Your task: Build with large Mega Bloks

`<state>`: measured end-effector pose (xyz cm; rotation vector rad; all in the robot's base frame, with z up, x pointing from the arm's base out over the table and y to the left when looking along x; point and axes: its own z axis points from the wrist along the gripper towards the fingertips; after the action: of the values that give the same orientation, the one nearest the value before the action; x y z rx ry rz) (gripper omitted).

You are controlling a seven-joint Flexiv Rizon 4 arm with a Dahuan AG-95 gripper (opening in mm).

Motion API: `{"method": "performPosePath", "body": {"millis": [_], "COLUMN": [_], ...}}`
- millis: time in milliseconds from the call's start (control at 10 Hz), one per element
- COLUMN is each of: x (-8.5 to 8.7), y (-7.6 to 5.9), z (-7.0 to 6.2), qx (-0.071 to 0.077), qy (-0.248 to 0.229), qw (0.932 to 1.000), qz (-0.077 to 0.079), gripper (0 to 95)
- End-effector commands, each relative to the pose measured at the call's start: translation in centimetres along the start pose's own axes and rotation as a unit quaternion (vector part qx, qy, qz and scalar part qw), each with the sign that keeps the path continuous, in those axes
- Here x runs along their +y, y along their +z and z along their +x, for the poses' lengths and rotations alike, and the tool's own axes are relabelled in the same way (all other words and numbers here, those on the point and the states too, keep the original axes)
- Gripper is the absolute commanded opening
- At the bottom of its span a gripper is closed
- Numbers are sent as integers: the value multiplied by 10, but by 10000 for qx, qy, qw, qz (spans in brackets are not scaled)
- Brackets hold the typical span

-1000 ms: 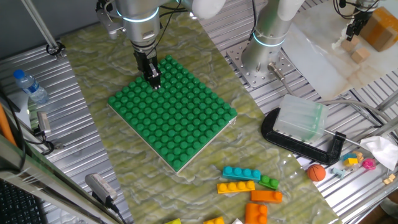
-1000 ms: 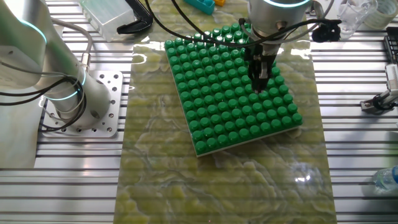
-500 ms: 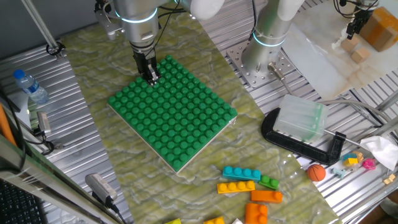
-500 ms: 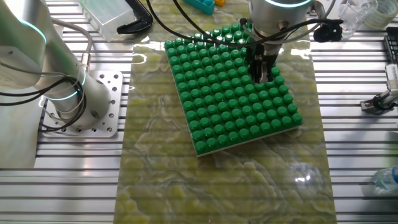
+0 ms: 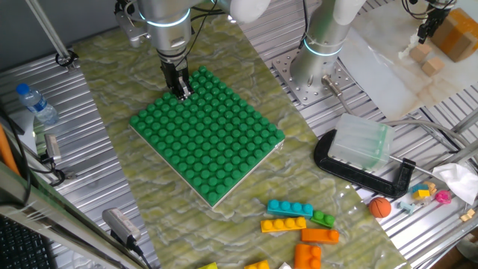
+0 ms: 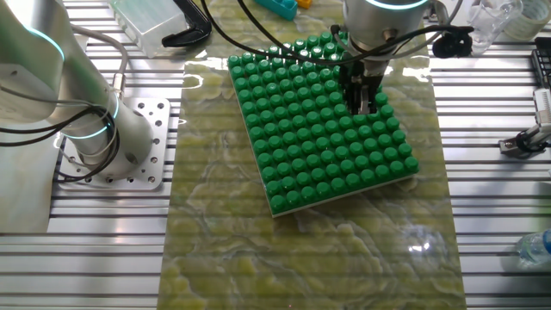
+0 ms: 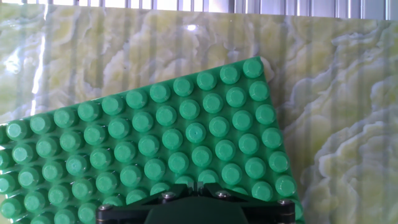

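Black two-finger gripper (image 5: 181,93), empty, fingers seemingly pressed together, hovers at the square green studded plastic baseplate's (image 5: 216,149) eleven o'clock edge; coloured plastic bricks (image 5: 290,208) wait at five o'clock.

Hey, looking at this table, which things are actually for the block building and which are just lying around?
For the job:
cyan brick
yellow brick
green brick
orange bricks
gripper
green baseplate

Lying about:
orange ball
water bottle
black clamp

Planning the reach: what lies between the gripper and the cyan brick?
In one fixed view, the gripper and cyan brick are separated by the green baseplate, then bare mat.
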<state>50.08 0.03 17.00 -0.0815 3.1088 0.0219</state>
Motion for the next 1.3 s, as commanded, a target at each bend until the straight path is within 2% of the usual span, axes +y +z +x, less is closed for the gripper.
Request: {"method": "performPosePath", "body": {"millis": [100,1300], "x": [0,0], "y": [0,0], "z": [0,0], "qx": [-1,7], "qy": [10,74], "qw": [10000,10000], "qz": [4,14], "gripper": [0,0]}}
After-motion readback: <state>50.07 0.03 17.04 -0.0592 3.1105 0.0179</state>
